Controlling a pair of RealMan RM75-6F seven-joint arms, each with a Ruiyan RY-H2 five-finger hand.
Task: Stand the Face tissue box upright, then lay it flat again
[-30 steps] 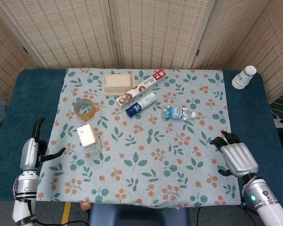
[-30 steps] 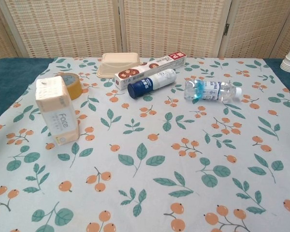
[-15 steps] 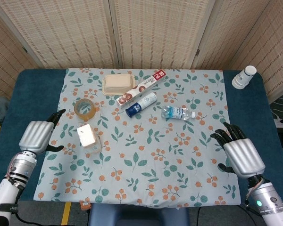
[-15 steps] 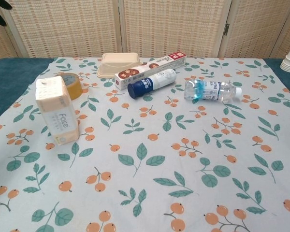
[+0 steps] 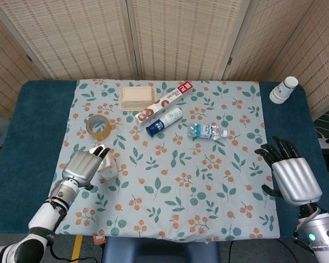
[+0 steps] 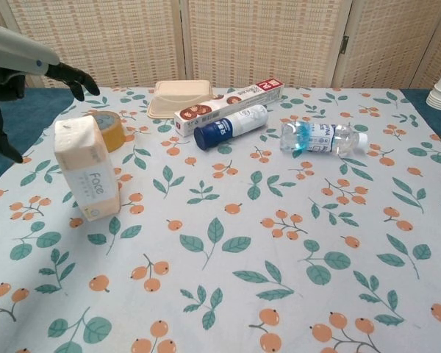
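We note the Face tissue box (image 6: 87, 168) standing on end on the left part of the worktop (image 5: 27, 126), on the floral cloth (image 6: 294, 243), so by our reading the upright step is done and laying it flat remains. The left robot hand (image 5: 83, 167) sits just beside and partly over the box in the head view; in the chest view its fingers (image 6: 72, 76) are spread above and to the left of the box, holding nothing, and we cannot tell whether any finger touches the pack. The right robot hand (image 5: 290, 174) is open at the far right edge, fingers apart, well clear of everything. Risks as we judge them: the pack looks soft and stands on a narrow end, so a push high on its side could topple it uncontrolled rather than lower it; if it falls away from the robot it may land on the tape roll (image 6: 107, 129) just behind it. A soft wrapper may also slip or crumple under a loose grasp. Other items: a lidded takeaway box (image 6: 181, 98), a long carton (image 6: 229, 106), a blue-capped tube (image 6: 231, 126) and a water bottle (image 6: 322, 137) lie toward the middle and back, apart from the pack; stacked paper cups (image 5: 283, 89) stand at the far right corner.
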